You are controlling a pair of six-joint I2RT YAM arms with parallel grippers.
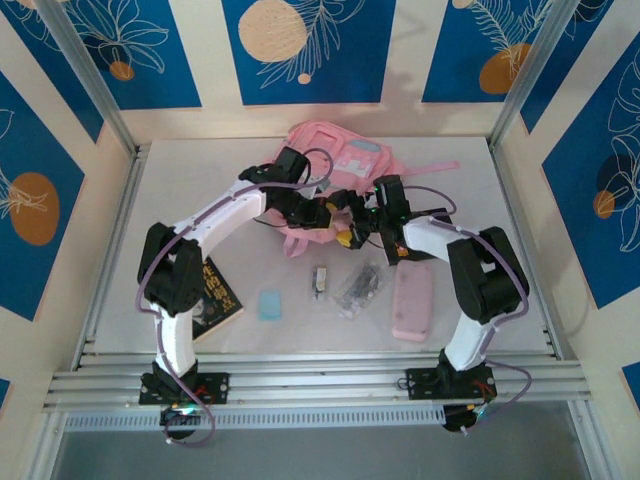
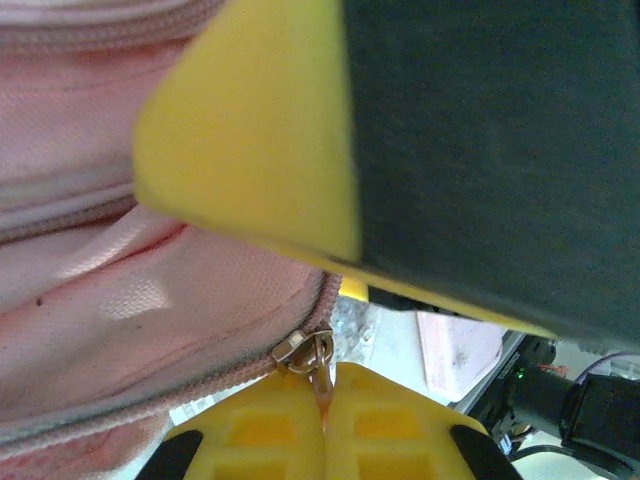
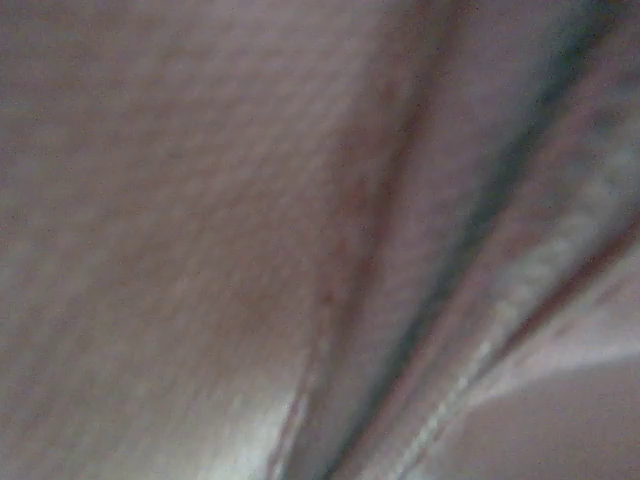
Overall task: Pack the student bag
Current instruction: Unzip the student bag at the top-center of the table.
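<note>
Pinched yellow fingertips of the left gripper (image 2: 325, 425) clamp the small metal zipper pull (image 2: 320, 368) of the large soft pink fabric backpack (image 1: 345, 160), which lies at the white table's (image 1: 200, 170) far middle. Both arms bend inward and meet at its near edge. Close against pink cloth, the right gripper (image 1: 350, 232) has its jaws wide open.
</note>
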